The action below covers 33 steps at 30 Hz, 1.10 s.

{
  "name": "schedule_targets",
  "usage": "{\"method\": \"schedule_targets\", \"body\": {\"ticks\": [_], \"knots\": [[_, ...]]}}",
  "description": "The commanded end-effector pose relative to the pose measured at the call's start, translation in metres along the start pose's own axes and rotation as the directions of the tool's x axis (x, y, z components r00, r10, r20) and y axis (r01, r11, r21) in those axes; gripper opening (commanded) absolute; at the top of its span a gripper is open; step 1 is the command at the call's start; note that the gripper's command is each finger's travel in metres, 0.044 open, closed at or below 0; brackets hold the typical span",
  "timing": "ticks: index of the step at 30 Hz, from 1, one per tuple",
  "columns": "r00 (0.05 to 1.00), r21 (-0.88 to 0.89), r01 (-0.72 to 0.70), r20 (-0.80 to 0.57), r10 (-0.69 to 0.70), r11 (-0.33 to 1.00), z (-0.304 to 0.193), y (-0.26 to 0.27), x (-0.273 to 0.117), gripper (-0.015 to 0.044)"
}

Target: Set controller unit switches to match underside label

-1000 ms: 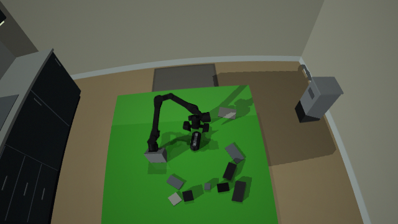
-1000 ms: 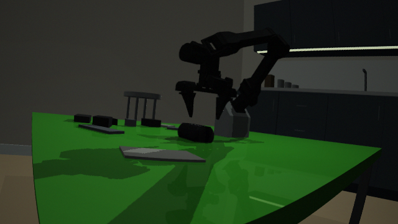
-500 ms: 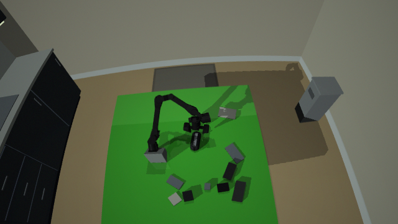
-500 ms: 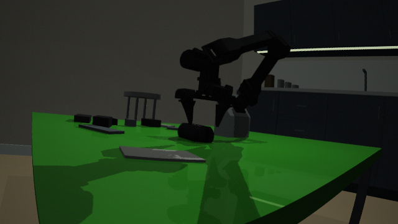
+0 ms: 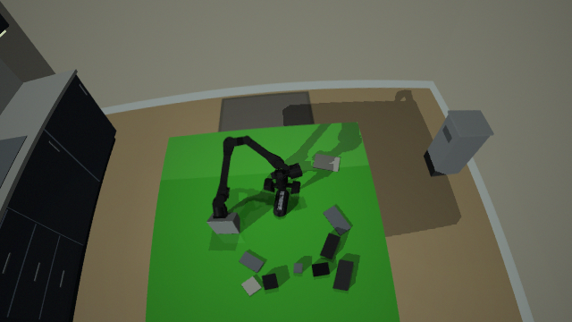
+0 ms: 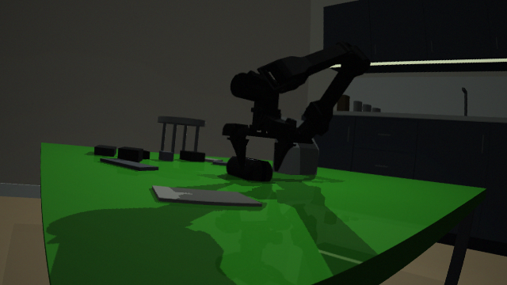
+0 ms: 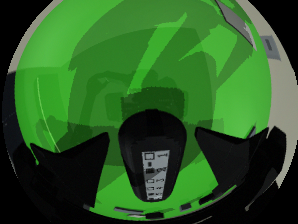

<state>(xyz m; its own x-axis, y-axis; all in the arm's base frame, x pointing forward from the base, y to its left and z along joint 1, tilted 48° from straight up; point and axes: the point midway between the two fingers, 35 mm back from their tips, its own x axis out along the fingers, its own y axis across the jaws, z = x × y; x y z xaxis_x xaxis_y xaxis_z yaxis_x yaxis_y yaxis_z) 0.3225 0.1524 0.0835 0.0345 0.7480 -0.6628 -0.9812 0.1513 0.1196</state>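
Observation:
The dark controller unit (image 5: 279, 212) (image 6: 255, 170) (image 7: 152, 124) lies on the green bench, with a pale label strip (image 5: 281, 200) (image 7: 155, 176) facing up. The label carries a row of small squares, some dark and some outlined; they are too blurred to read surely. The switches are hidden. My gripper (image 5: 281, 185) (image 6: 259, 167) (image 7: 153, 135) is open and empty, pointing down low over the unit's end farther from the loose parts. In the wrist view its fingers stand apart to the left and right of the unit; contact cannot be told.
A flat grey plate (image 5: 325, 162) (image 6: 214, 197) lies beyond the gripper. Another grey plate (image 5: 336, 218) (image 6: 128, 164), a dark block (image 5: 330, 246), a larger dark block (image 5: 343, 275), a small grey cube (image 5: 298, 268) and other parts lie farther off. The arm stands on a grey base (image 5: 228, 224) (image 6: 305, 160).

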Motion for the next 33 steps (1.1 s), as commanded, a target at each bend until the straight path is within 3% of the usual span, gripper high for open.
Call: {"method": "schedule_targets", "body": {"ticks": [1,5,33], "knots": [[1.0,0.01,-0.003,-0.004,0.003,1.0,-0.0026,0.0002,0.0046,0.0414],[1.0,0.01,-0.003,-0.004,0.003,1.0,-0.0026,0.0002,0.0046,0.0326],[1.0,0.01,-0.003,-0.005,0.003,1.0,-0.0054,0.0002,-0.0053,0.0336]]}}
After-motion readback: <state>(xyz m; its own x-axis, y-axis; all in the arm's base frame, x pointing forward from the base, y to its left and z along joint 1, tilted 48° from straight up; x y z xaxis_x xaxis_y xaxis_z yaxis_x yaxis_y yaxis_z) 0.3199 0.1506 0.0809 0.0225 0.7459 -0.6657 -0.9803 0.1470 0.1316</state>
